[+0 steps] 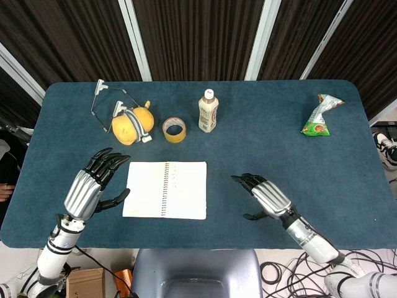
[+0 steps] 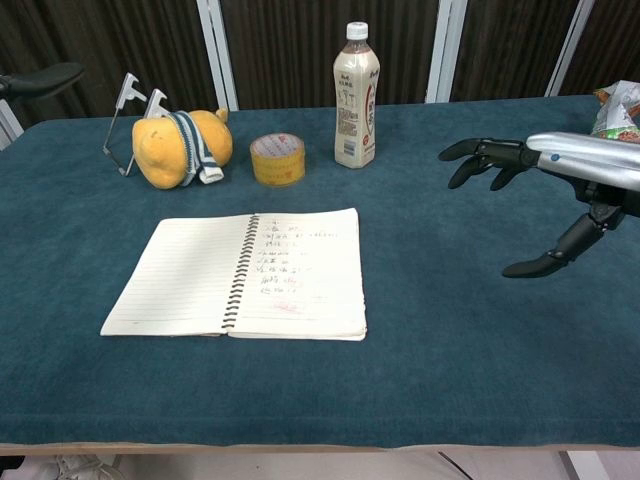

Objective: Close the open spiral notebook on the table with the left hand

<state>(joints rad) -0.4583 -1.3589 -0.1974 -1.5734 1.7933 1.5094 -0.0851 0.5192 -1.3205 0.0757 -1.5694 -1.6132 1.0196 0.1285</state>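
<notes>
The spiral notebook (image 1: 165,190) (image 2: 245,273) lies open and flat near the table's front edge, spiral down its middle, some writing on its right page. My left hand (image 1: 93,182) hovers just left of the notebook with fingers spread, holding nothing; only a finger of it shows in the chest view. My right hand (image 1: 263,194) (image 2: 540,170) hangs to the right of the notebook, fingers apart and empty, well clear of it.
Behind the notebook stand a yellow plush toy (image 1: 132,125) (image 2: 180,148) with a wire frame, a tape roll (image 1: 174,130) (image 2: 277,160) and a milk-tea bottle (image 1: 208,111) (image 2: 355,97). A green snack bag (image 1: 321,117) lies far right. The blue tablecloth (image 1: 267,143) covers the table.
</notes>
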